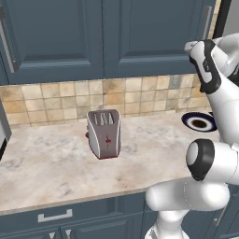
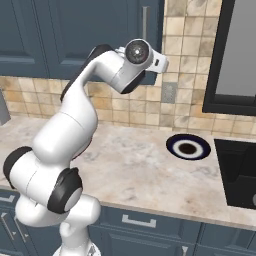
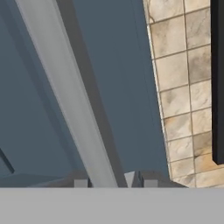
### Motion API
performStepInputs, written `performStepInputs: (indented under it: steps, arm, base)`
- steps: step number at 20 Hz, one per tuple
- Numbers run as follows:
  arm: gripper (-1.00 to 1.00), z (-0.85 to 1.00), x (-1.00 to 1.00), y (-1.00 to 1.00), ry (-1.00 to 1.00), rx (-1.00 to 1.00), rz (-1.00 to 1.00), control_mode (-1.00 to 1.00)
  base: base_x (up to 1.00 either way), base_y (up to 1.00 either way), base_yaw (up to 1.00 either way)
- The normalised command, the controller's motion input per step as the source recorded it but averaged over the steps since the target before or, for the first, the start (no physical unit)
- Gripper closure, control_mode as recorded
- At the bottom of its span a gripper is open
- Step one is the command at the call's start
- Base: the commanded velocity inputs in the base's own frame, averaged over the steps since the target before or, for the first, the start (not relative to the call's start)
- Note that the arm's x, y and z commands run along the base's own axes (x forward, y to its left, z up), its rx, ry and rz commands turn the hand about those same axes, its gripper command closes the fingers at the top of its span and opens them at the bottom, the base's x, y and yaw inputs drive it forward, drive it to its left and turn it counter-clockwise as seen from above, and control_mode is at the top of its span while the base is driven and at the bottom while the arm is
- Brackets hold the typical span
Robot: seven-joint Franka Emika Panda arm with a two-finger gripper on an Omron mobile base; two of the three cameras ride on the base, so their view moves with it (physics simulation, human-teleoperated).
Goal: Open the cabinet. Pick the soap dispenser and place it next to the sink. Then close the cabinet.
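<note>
The dark slate-blue wall cabinet [image 1: 154, 37] with its recessed-panel door fills the upper middle and right of the left base view, its door flat and closed. Its long light-grey bar handle [image 3: 70, 96] runs diagonally from upper left to bottom centre of the hand view. The tool [image 3: 111, 180] sits at the bottom centre of that view, one dark fingertip [image 3: 81, 182] on each side of the bar, close against it; I cannot tell whether they have clamped it. In the right base view the handle [image 2: 145, 22] stands at top centre, just above the white arm's wrist. A silver-and-red toaster [image 1: 104, 133] stands on the marbled beige countertop [image 1: 46, 158], left of centre.
</note>
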Motion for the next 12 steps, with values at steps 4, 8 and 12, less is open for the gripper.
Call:
performStepInputs:
  steps: [4,8,12]
  arm:
    - [1.00,0.00,0.00,0.36,0.00,-0.01,0.00,-1.00]
    - [1.00,0.00,-0.06,0.37,0.00,-0.01,0.00,-1.00]
    - [1.00,0.00,-0.16,0.46,0.00,0.00,0.00,-1.00]
  base:
    - [0.00,0.00,0.00]
    - [0.00,0.00,0.00]
    - [0.00,0.00,0.00]
